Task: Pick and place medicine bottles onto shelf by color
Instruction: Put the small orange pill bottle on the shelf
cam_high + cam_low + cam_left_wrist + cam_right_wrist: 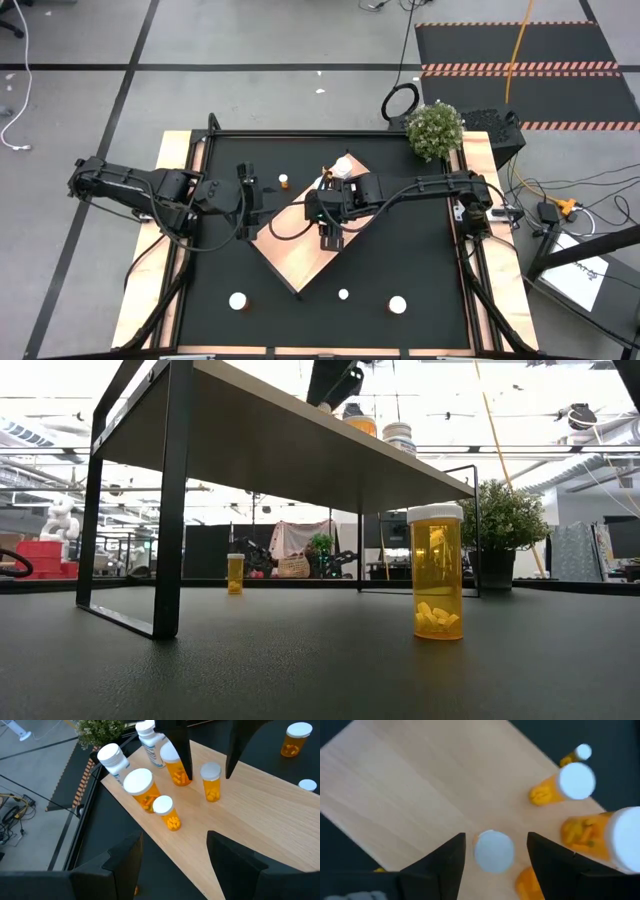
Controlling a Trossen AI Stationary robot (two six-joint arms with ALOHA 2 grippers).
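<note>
The left gripper [262, 196] hovers at the shelf's [300, 250] left edge, jaws apart, empty; the right gripper [495, 851] stands over the shelf, jaws parted around an orange bottle [493, 851], gripping nothing.

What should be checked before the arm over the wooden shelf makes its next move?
1. Right end effector open, with gaps on both sides of the bottle: ok.
2. That bottle upright on the shelf: ok.
3. Neighbour bottle clear of the right fingers for a straight lift: cannot tell, they overlap in the left wrist view.
4. Left end effector open and empty, at the shelf's edge, out of the way: ok.
5. Every bottle on the shelf: not ok, loose bottles stand on the mat.
</note>
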